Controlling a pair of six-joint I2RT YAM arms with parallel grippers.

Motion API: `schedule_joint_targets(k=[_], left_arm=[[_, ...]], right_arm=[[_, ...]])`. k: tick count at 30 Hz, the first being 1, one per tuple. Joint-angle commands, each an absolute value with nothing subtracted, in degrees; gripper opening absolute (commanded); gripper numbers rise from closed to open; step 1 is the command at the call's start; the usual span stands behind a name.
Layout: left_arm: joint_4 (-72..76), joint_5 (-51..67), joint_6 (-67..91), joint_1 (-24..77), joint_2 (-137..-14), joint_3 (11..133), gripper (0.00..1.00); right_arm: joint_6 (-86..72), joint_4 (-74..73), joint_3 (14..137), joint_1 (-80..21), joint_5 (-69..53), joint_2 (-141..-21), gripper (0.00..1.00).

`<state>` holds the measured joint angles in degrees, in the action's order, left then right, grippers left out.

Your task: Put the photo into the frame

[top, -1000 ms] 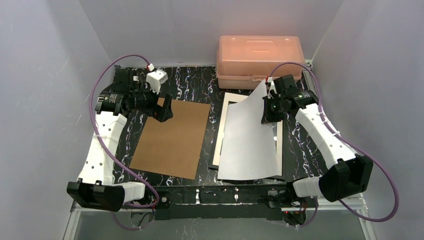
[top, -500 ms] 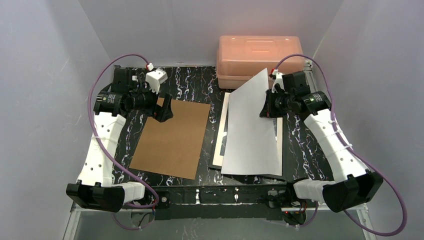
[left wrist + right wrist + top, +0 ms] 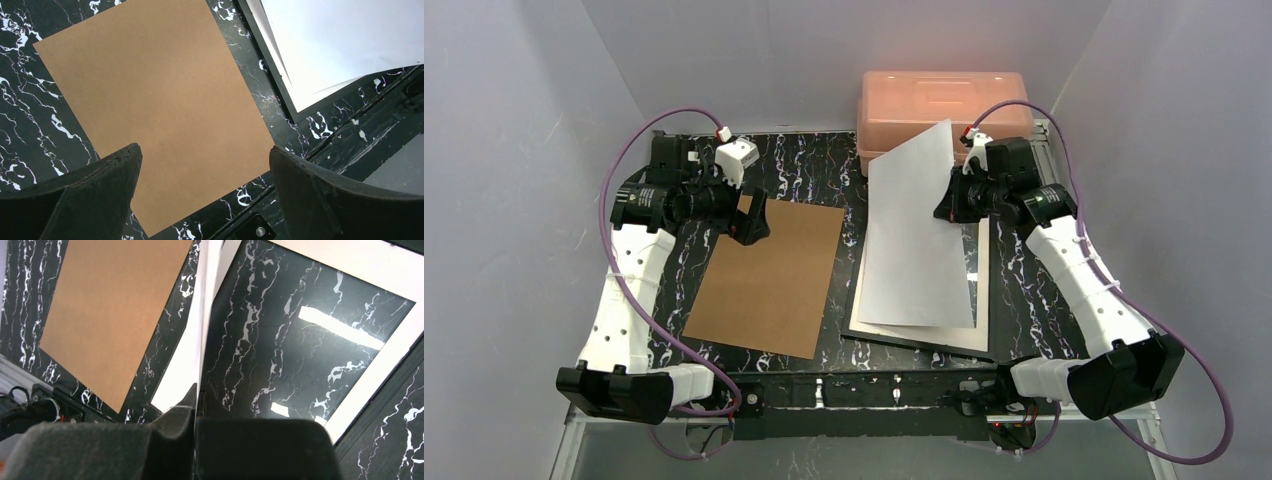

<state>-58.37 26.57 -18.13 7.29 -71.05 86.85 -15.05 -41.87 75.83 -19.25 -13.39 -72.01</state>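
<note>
Alignment matters most here: the photo (image 3: 914,240), white back up, slopes from its near edge, which appears to rest on the frame (image 3: 924,346), up to the right end effector (image 3: 946,210), pinched shut on its far right edge. The judgement is that this edge should be lowered slowly, with the sheet kept square inside the black rim. The right arm reaches forward, its wrist turned inward. The left end effector (image 3: 752,218) hangs with its fingers wide apart above the brown board (image 3: 769,275) on the tabletop (image 3: 824,160).
</note>
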Motion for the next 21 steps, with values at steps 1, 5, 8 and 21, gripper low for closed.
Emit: schedule_joint_targets(k=[1, 5, 8, 21], left_arm=[[-59.9, 28.0, -18.5, 7.3, -70.1, 88.2, 0.97], [-59.9, 27.9, -18.6, 7.3, -70.1, 87.8, 0.97], [-59.9, 27.9, -18.6, 7.3, -70.3, 88.0, 0.97], [-59.9, 27.9, -18.8, 7.3, -70.4, 88.2, 0.96]], right_arm=[[-15.6, -34.7, 74.1, -19.1, -10.8, -72.7, 0.01], [-15.5, -32.8, 71.3, -19.1, -10.4, -72.1, 0.01], [-15.3, -32.3, 70.1, -19.1, -10.4, -72.1, 0.01], [-12.6, -33.9, 65.7, -19.1, -10.8, -72.2, 0.01]])
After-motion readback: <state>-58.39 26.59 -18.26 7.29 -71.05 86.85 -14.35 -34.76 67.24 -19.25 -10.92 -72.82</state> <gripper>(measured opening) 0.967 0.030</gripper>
